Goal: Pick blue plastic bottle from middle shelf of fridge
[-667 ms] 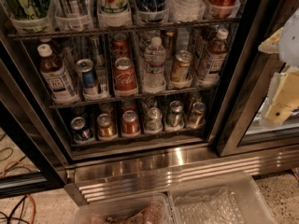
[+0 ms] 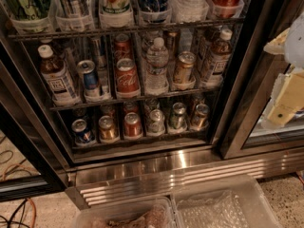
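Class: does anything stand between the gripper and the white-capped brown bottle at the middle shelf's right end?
Nothing visible does. The gripper sits at the right edge, in front of the fridge frame; the blue plastic bottle stands at the front of the middle shelf, a gold can beside it.

1. Bottle (image 2: 56, 76): small, clear plastic, with a white cap, brown drink and a pale blue-white label. It stands upright at the shelf's left end, in the left middle of the frame.
2. Second bottle (image 2: 216, 57): same look, upright at the shelf's right end.
3. Shelf (image 2: 137, 98): dark wire rack with clear lane holders, middle of three.
4. Fridge (image 2: 180, 167): dark frame, ribbed steel base.
5. End effector (image 2: 284, 82): at the right edge of the frame, outside the fridge, apart from both bottles.
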You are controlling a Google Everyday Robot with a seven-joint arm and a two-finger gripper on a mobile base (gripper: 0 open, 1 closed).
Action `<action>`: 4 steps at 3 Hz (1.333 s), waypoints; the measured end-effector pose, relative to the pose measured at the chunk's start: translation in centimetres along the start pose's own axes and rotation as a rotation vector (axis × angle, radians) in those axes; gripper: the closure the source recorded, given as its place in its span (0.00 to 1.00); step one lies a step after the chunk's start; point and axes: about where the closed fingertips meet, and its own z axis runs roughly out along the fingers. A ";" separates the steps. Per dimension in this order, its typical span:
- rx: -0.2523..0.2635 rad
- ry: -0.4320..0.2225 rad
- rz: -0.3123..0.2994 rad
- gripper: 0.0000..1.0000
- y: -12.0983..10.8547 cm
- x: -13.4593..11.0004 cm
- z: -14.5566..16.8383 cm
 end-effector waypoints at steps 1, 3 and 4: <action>-0.002 -0.077 0.105 0.00 0.1 -0.8 1.7; 0.037 -0.284 0.350 0.00 -0.6 -2.7 6.3; 0.081 -0.316 0.358 0.00 -1.7 -3.3 6.0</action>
